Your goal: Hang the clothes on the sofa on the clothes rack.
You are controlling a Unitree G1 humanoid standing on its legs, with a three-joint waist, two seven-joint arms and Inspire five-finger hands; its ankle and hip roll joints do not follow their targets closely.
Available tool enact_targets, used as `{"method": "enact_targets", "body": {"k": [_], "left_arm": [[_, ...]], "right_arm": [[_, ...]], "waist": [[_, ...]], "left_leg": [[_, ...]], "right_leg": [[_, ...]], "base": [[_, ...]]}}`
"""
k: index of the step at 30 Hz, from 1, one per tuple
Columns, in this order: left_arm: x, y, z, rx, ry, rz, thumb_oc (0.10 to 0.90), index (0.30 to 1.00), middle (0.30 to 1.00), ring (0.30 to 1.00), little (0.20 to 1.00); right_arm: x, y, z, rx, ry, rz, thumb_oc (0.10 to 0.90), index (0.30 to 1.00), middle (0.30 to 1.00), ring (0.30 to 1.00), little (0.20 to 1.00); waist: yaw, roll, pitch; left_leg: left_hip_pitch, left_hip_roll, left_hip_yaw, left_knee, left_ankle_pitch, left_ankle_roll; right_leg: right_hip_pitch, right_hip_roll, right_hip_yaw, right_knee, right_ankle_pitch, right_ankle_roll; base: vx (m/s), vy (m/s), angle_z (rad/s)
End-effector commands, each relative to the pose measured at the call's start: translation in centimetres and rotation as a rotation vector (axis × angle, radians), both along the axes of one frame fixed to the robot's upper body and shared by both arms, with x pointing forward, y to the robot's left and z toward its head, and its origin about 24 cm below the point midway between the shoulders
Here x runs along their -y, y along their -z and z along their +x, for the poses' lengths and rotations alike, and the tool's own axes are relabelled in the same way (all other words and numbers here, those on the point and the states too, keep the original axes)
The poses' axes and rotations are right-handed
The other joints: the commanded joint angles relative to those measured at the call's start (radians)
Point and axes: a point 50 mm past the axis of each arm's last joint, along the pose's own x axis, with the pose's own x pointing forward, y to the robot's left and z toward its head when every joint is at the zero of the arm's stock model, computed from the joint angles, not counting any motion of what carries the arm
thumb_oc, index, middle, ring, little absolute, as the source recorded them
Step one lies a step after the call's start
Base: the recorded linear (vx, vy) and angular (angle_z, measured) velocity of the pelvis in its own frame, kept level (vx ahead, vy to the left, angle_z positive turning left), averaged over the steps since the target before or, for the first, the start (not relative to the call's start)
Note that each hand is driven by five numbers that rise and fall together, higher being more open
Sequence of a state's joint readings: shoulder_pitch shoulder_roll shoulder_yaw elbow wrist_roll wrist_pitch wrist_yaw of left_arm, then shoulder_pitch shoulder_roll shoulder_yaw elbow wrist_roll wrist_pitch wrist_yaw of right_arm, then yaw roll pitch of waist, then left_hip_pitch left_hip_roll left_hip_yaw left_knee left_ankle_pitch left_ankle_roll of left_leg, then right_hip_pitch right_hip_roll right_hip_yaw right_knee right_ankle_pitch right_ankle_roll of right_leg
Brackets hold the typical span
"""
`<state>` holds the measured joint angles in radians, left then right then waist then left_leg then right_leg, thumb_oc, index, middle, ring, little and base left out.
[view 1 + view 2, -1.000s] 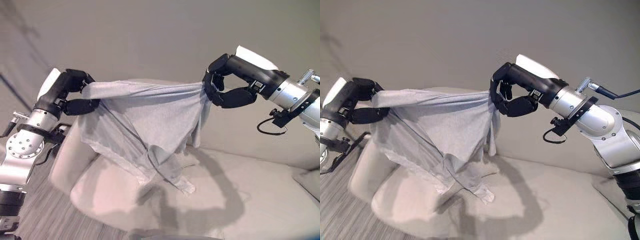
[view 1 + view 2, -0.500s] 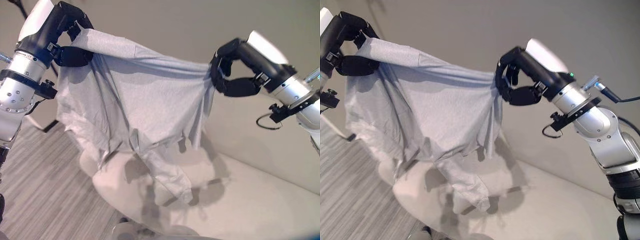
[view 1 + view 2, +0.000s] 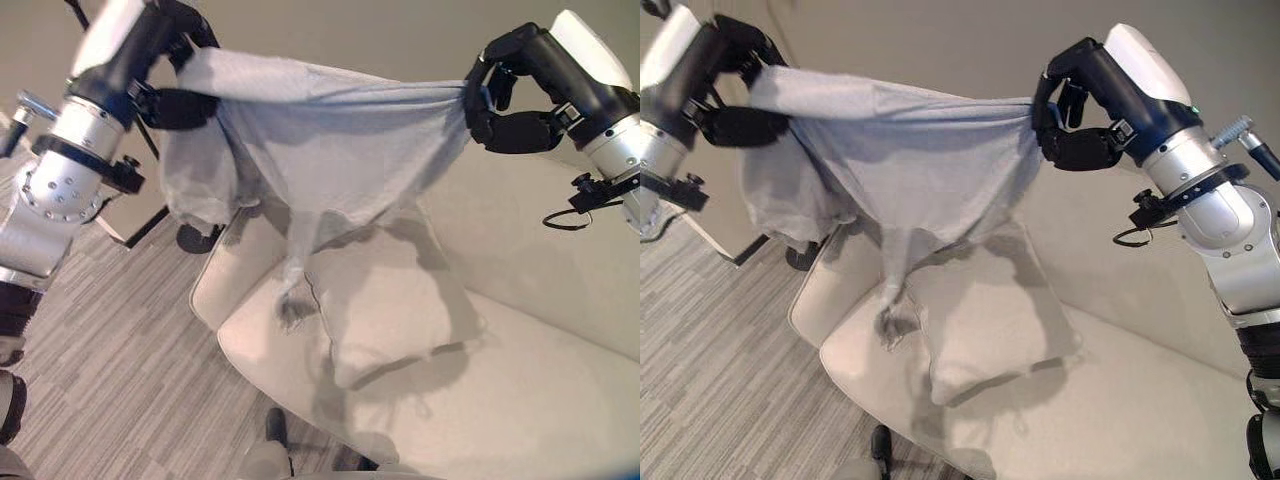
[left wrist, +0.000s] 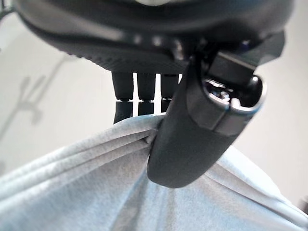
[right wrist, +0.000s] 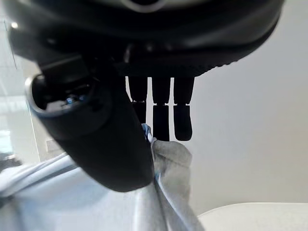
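Note:
A light grey shirt (image 3: 320, 140) hangs stretched in the air between both hands, above the sofa (image 3: 520, 400). My left hand (image 3: 175, 60) pinches its one top corner at the upper left; thumb and fingers are curled on the cloth (image 4: 96, 192). At the upper right my right hand (image 3: 510, 95) pinches the other corner (image 5: 168, 159). The shirt's body sags in the middle, and a sleeve (image 3: 295, 290) dangles down to the sofa's seat edge. A dark foot of a rack (image 3: 190, 238) shows on the floor behind the shirt's left side.
A cream cushion (image 3: 385, 300) lies on the sofa seat under the shirt. The sofa's low arm (image 3: 225, 280) is at its left end. Grey striped carpet (image 3: 120, 340) covers the floor to the left. A plain wall stands behind.
The camera has swung left and the sofa now sits lower right. Both hands keep the shirt stretched; its hanging part has lifted off the cushion, and a rack's foot has come into sight.

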<state>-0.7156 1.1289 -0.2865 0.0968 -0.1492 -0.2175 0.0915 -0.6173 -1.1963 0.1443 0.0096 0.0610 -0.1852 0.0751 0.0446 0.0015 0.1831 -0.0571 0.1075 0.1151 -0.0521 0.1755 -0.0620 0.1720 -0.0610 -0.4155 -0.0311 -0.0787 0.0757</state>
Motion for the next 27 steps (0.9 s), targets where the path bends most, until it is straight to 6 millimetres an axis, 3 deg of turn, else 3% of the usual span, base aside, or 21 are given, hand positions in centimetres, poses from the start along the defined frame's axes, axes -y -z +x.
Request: {"method": "enact_targets", "body": {"k": [1,2,4,6,7,8,9,11,12,13,14,15,17,18,20,21,23,24,26,27], "left_arm": [[-3.0,-5.9,-1.9,0.256,-0.081,-0.16,0.4,0.3,0.3,0.3,0.3],[-3.0,-5.9,-1.9,0.256,-0.081,-0.16,0.4,0.3,0.3,0.3,0.3],[-2.6,-5.9,-1.8,0.259,-0.058,-0.169,0.4,0.3,0.3,0.3,0.3],[-2.4,-5.9,-1.9,0.259,-0.041,-0.177,0.4,0.3,0.3,0.3,0.3],[-2.3,-5.9,-1.9,0.26,-0.032,-0.178,0.4,0.3,0.3,0.3,0.3],[-2.3,-5.9,-1.9,0.259,-0.031,-0.178,0.4,0.3,0.3,0.3,0.3],[-2.0,-6.2,-1.8,0.266,-0.022,-0.173,0.4,0.3,0.3,0.3,0.3],[-1.9,-6.3,-1.7,0.272,-0.018,-0.173,0.4,0.3,0.3,0.3,0.3],[-1.6,-6.7,-1.6,0.28,-0.022,-0.158,0.4,0.3,0.3,0.3,0.3],[-1.0,-7.1,-1.5,0.287,-0.001,-0.15,0.4,0.3,0.3,0.3,0.3],[-0.7,-7.4,-1.5,0.296,0.005,-0.139,0.4,0.3,0.3,0.3,0.3],[-0.4,-7.6,-1.5,0.293,0.022,-0.127,0.4,0.3,0.3,0.3,0.3],[0.3,-7.8,-1.3,0.29,0.051,-0.125,0.4,0.3,0.3,0.3,0.3],[0.5,-8.0,-1.4,0.3,0.058,-0.129,0.4,0.3,0.3,0.3,0.3],[0.3,-7.9,-1.4,0.297,0.049,-0.133,0.4,0.3,0.3,0.3,0.3],[0.6,-7.7,-1.2,0.292,0.059,-0.133,0.4,0.3,0.3,0.3,0.3],[1.2,-7.6,-0.8,0.277,0.075,-0.136,0.4,0.3,0.3,0.3,0.3],[1.1,-7.3,-0.5,0.262,0.066,-0.153,0.4,0.3,0.3,0.3,0.3],[0.7,-6.7,-0.4,0.242,0.056,-0.18,0.4,0.3,0.3,0.3,0.3],[0.5,-6.6,-0.4,0.236,0.056,-0.191,0.4,0.3,0.3,0.3,0.3]], "right_arm": [[1.9,-2.4,-1.4,0.139,0.05,0.094,0.4,0.3,0.3,0.3,0.3],[1.9,-2.4,-1.4,0.138,0.05,0.094,0.4,0.3,0.3,0.3,0.3],[2.2,-2.0,-1.2,0.124,0.062,0.099,0.4,0.3,0.3,0.3,0.3],[2.5,-1.7,-1.2,0.117,0.075,0.1,0.4,0.3,0.3,0.3,0.3],[2.8,-1.7,-1.2,0.117,0.085,0.099,0.4,0.3,0.3,0.3,0.3],[2.8,-1.6,-1.3,0.117,0.086,0.099,0.4,0.3,0.3,0.3,0.3],[3.3,-1.7,-1.5,0.125,0.11,0.09,0.4,0.3,0.3,0.3,0.3],[3.6,-1.7,-1.6,0.134,0.125,0.097,0.4,0.3,0.3,0.3,0.3],[4.0,-1.8,-1.7,0.155,0.141,0.112,0.4,0.3,0.3,0.3,0.3],[4.1,-2.0,-1.9,0.167,0.144,0.116,0.4,0.3,0.3,0.3,0.3],[4.3,-2.1,-1.9,0.179,0.151,0.132,0.4,0.3,0.3,0.3,0.3],[4.7,-2.1,-2.1,0.192,0.17,0.139,0.4,0.3,0.3,0.3,0.3],[5.5,-2.0,-2.4,0.209,0.217,0.144,0.4,0.3,0.3,0.3,0.3],[5.4,-2.1,-2.5,0.23,0.226,0.14,0.4,0.3,0.3,0.3,0.3],[5.1,-2.2,-2.5,0.243,0.221,0.135,0.4,0.3,0.3,0.3,0.3],[4.7,-2.1,-2.4,0.233,0.194,0.152,0.4,0.3,0.3,0.3,0.3],[4.5,-2.9,-2.4,0.241,0.181,0.133,0.4,0.3,0.3,0.3,0.3],[4.5,-3.4,-2.6,0.242,0.166,0.147,0.4,0.3,0.3,0.3,0.3],[4.6,-3.3,-2.7,0.245,0.159,0.165,0.4,0.3,0.3,0.3,0.3],[4.7,-3.4,-2.8,0.24,0.155,0.171,0.4,0.3,0.3,0.3,0.3]], "waist": [[0.041,-0.101,-0.137],[0.042,-0.1,-0.137],[0.031,-0.109,-0.138],[0.019,-0.102,-0.153],[0.013,-0.098,-0.156],[0.012,-0.096,-0.156],[0.001,-0.085,-0.162],[-0.002,-0.08,-0.165],[0.003,-0.076,-0.159],[0.004,-0.068,-0.163],[-0.001,-0.069,-0.167],[-0.008,-0.074,-0.174],[-0.007,-0.086,-0.17],[-0.001,-0.089,-0.165],[0.002,-0.075,-0.158],[-0.03,-0.065,-0.146],[-0.044,-0.044,-0.133],[-0.055,-0.04,-0.12],[-0.073,-0.051,-0.114],[-0.078,-0.071,-0.118]], "left_leg": [[0.048,-0.039,0.076,0.0,-0.161,-0.02],[0.05,-0.037,0.076,0.002,-0.166,-0.022],[0.063,0.074,0.1,0.033,-0.165,-0.048],[0.085,0.172,0.093,0.047,-0.148,-0.07],[0.09,0.221,0.094,0.065,-0.105,-0.08],[0.091,0.225,0.091,0.064,-0.103,-0.084],[0.099,0.297,0.07,0.083,-0.023,-0.111],[0.103,0.326,0.056,0.089,0.002,-0.13],[0.075,0.342,0.004,0.109,0.029,-0.149],[0.066,0.322,-0.041,0.099,-0.028,-0.149],[0.065,0.293,-0.047,0.087,-0.099,-0.156],[0.068,0.263,-0.03,0.068,-0.178,-0.157],[0.078,0.188,0.012,0.024,-0.233,-0.125],[0.086,0.154,0.038,0.006,-0.235,-0.105],[0.113,0.13,0.063,-0.03,-0.24,-0.085],[0.093,0.067,0.069,-0.035,-0.224,-0.059],[0.082,0.038,0.061,-0.035,-0.217,-0.044],[0.081,0.013,0.053,-0.035,-0.208,-0.03],[0.09,-0.011,0.04,-0.035,-0.207,-0.025],[0.094,-0.036,0.041,-0.035,-0.214,-0.021]], "right_leg": [[-0.07,-0.067,0.011,-0.021,0.079,0.046],[-0.068,-0.066,0.011,-0.021,0.077,0.046],[-0.081,-0.127,-0.017,-0.033,0.104,0.06],[-0.072,-0.152,-0.029,-0.051,0.102,0.079],[-0.068,-0.174,-0.038,-0.051,0.108,0.088],[-0.065,-0.169,-0.041,-0.051,0.107,0.087],[-0.049,-0.198,-0.056,-0.052,0.114,0.103],[-0.039,-0.222,-0.063,-0.053,0.117,0.116],[-0.031,-0.263,-0.069,-0.054,0.146,0.128],[-0.026,-0.289,-0.068,-0.056,0.16,0.147],[-0.025,-0.314,-0.065,-0.056,0.188,0.16],[-0.033,-0.362,-0.068,-0.056,0.255,0.185],[-0.067,-0.44,-0.07,-0.05,0.424,0.186],[-0.08,-0.473,-0.087,-0.043,0.51,0.186],[-0.1,-0.487,-0.096,-0.014,0.527,0.186],[-0.144,-0.43,-0.045,0.075,0.422,0.164],[-0.188,-0.31,0.015,0.177,0.253,0.118],[-0.22,-0.196,0.016,0.24,0.123,0.067],[-0.28,-0.082,0.082,0.271,0.054,0.051],[-0.264,-0.03,0.119,0.207,0.035,0.033]], "base": [[-0.08,0.165,0.68],[-0.09,0.292,0.48],[-0.08,0.377,0.18],[0.07,0.354,0.27],[0.11,0.249,0.28],[0.12,0.452,0.32],[0.13,0.498,0.49],[0.14,0.528,0.55],[0.18,0.577,0.32],[0.25,0.758,-0.02],[0.27,0.596,-0.13],[0.22,0.564,0.01],[0.17,0.614,0.56],[0.18,0.657,0.59],[0.11,0.564,0.18],[0.04,0.67,-0.13],[0.07,0.713,0.2],[0.04,0.476,0.63],[0.04,0.252,0.26],[0.05,0.066,-0.36]]}}
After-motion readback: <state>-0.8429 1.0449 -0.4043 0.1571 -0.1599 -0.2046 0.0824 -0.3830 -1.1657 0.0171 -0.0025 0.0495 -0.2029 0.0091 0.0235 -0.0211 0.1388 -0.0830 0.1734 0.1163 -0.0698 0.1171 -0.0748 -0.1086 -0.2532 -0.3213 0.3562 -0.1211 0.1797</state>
